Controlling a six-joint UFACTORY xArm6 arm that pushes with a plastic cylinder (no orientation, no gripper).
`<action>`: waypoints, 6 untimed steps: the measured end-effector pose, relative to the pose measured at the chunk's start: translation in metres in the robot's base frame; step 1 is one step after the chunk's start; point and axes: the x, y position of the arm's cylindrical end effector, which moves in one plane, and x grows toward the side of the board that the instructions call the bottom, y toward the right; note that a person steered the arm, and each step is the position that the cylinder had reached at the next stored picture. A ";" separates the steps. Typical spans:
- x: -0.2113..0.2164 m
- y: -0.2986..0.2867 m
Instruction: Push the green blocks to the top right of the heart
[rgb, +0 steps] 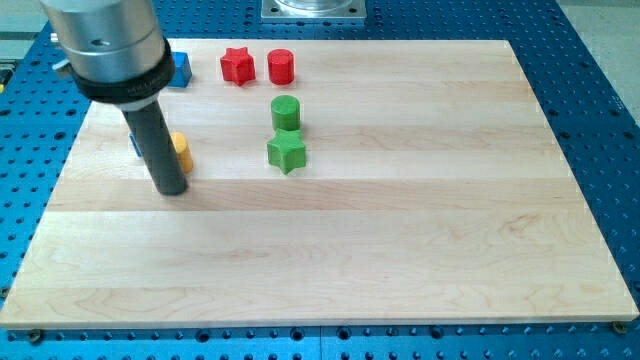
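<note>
My tip (172, 190) rests on the counter (400, 250) at the left, touching the yellow block (180, 150); no pincer exists to report. Far-centre stand a red star (237, 66) and red cylinder (281, 67). Nearer, the green cylinder (286, 112) and green star (286, 152) sit together, unpushed; no heart is discernible.

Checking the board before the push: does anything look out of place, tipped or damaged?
Nothing stands out. The green cylinder and green star sit flat and close together, with the red star and red cylinder above them. My tip partly hides a yellow block; its shape is unclear.
</note>
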 end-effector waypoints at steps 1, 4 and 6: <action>-0.038 0.000; 0.022 0.049; -0.008 0.124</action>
